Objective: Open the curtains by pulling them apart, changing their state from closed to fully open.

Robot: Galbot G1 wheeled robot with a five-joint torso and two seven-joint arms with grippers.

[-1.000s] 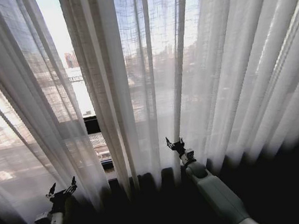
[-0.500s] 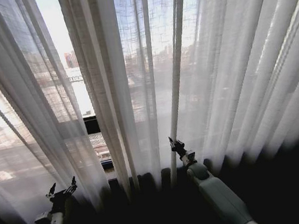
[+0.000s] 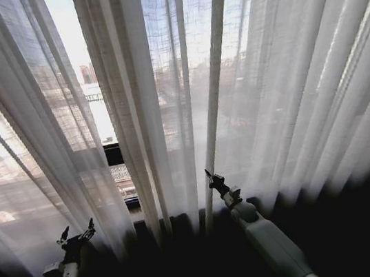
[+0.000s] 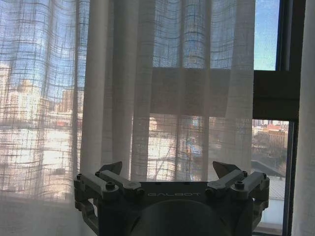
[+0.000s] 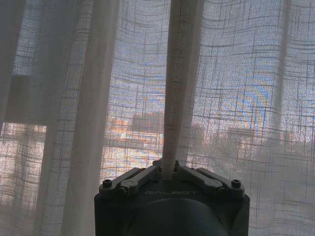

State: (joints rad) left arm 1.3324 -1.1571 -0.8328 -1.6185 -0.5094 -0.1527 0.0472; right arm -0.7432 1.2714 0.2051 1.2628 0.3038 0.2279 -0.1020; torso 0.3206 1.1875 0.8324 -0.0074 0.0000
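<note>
Pinching a vertical curtains (image 3: 246, 80) pleat: right gripper (image 3: 213, 180) | left gripper (image 3: 78, 233) fingers wide, low left.

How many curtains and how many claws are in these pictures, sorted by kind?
Sheer white curtains: 2, a left curtain and a right curtain
Claws: 2, the left claw open, the right claw shut on a fold of the right curtain
Total: 4
</note>
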